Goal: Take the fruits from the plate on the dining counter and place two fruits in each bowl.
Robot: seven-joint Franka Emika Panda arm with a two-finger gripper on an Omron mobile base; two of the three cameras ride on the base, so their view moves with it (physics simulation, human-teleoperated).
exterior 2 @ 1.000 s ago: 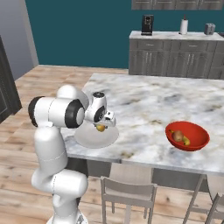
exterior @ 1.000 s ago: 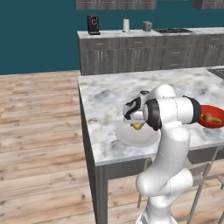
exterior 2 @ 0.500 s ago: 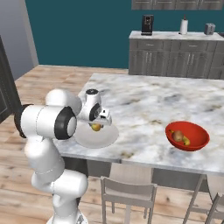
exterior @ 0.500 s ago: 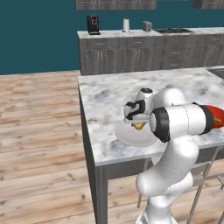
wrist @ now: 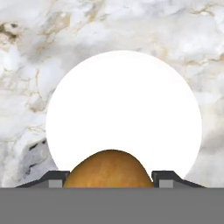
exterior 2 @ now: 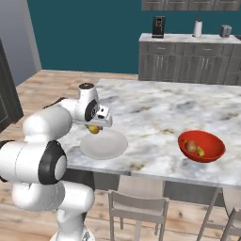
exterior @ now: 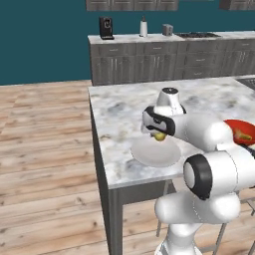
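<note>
My gripper (exterior: 159,135) (exterior 2: 94,128) (wrist: 111,177) is shut on a round yellow-orange fruit (exterior: 159,136) (exterior 2: 94,129) (wrist: 108,168), held well above the plate (exterior: 155,152) (exterior 2: 103,144) (wrist: 122,100). The pale plate lies bare on the marble dining counter (exterior: 119,114) (exterior 2: 150,108), near its front corner. A glossy red bowl (exterior: 240,130) (exterior 2: 202,157) stands further along the counter, away from the plate. Inside it lie a brownish-red apple (exterior 2: 190,146) and a yellow banana (exterior 2: 201,151). My own arm hides part of the bowl in the left base view.
A long counter with grey drawer fronts (exterior: 164,62) (exterior 2: 188,61) runs along the back wall, bearing a coffee machine (exterior: 105,27) (exterior 2: 158,26). Chairs (exterior 2: 136,212) stand at the dining counter's near side. Wooden floor (exterior: 45,149) lies beyond the counter's end.
The gripper has risen over the plate with the fruit in it. The arm's elbow has swung down and towards the cameras.
</note>
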